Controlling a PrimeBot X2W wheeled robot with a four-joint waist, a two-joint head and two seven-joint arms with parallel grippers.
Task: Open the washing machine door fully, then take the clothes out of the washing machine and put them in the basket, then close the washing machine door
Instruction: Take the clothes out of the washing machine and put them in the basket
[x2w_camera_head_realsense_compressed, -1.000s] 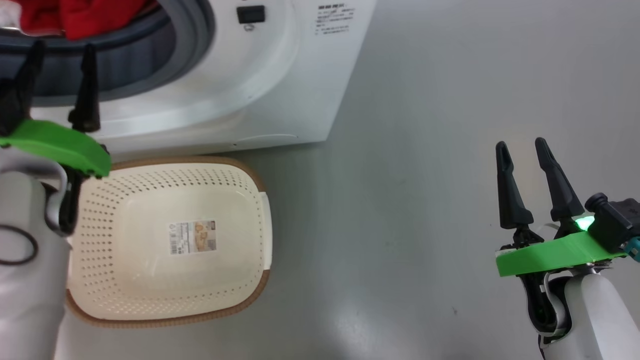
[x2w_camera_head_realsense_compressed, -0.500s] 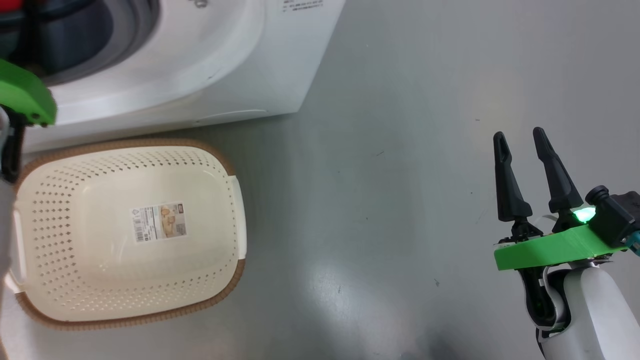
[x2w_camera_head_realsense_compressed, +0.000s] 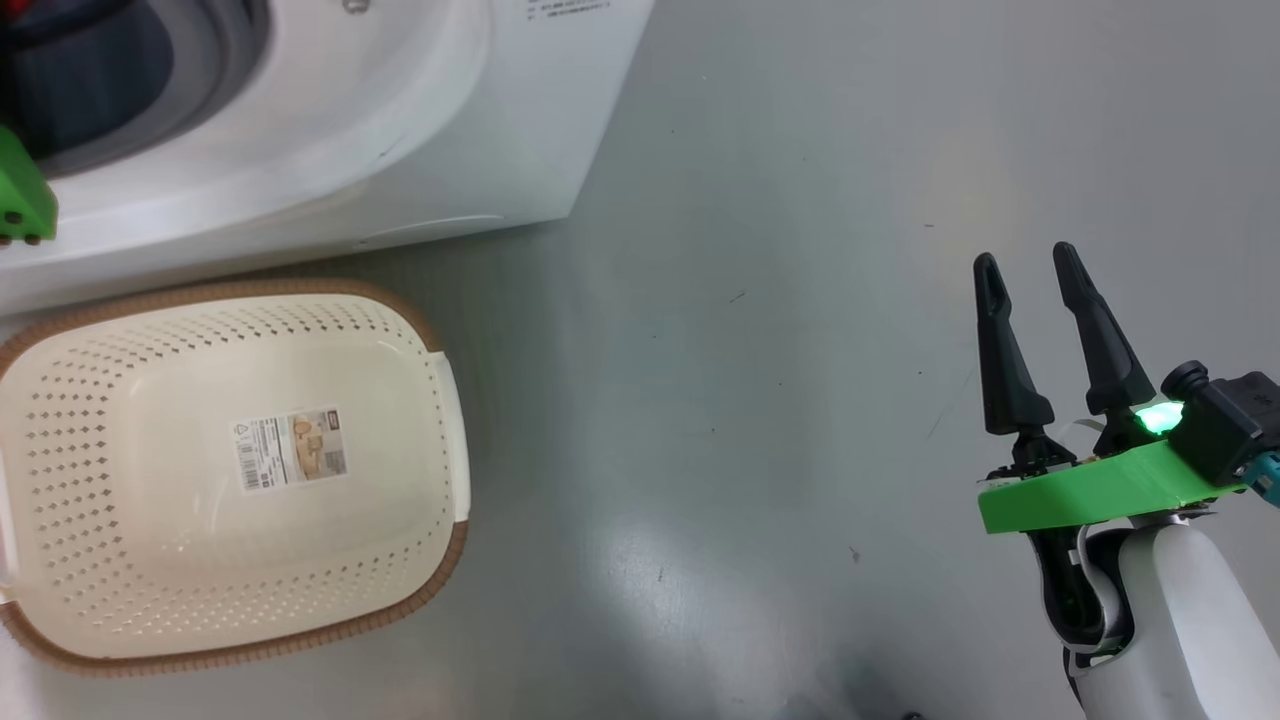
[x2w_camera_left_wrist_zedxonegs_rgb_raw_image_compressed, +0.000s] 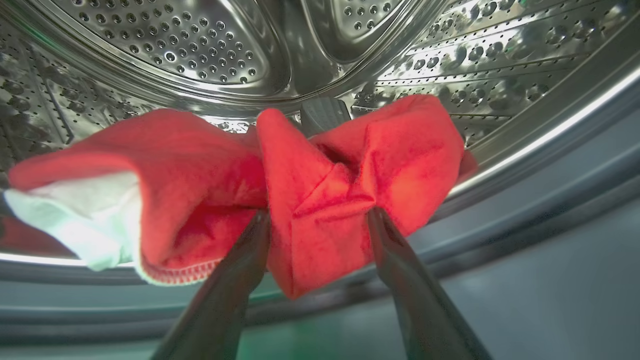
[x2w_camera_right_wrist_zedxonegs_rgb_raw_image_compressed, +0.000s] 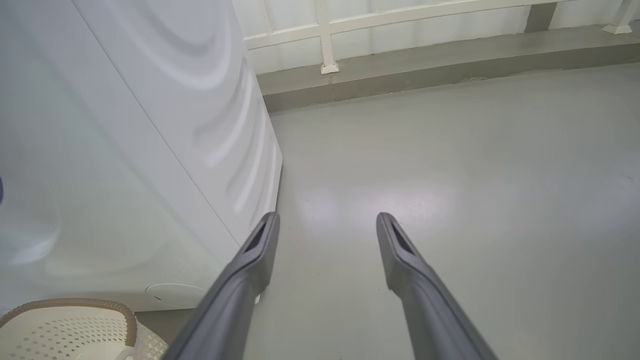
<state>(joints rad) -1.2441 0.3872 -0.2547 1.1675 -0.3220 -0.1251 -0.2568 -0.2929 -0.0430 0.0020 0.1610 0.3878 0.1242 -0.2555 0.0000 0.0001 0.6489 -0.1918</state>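
Your left gripper (x2w_camera_left_wrist_zedxonegs_rgb_raw_image_compressed: 319, 214) reaches into the mouth of the washing machine (x2w_camera_head_realsense_compressed: 420, 130). Its fingers are spread wide on either side of a fold of the clothes (x2w_camera_left_wrist_zedxonegs_rgb_raw_image_compressed: 320, 190), not closed on it. The red and white clothes lie at the front lip of the steel drum (x2w_camera_left_wrist_zedxonegs_rgb_raw_image_compressed: 200, 45). Your right gripper (x2w_camera_head_realsense_compressed: 1024, 256) hangs wide open and empty above the grey floor (x2w_camera_head_realsense_compressed: 750, 400), well apart from the machine. The basket (x2w_camera_head_realsense_compressed: 120, 330) stands on the floor just beside the machine's front, with a paper label (x2w_camera_head_realsense_compressed: 292, 450) on its bottom.
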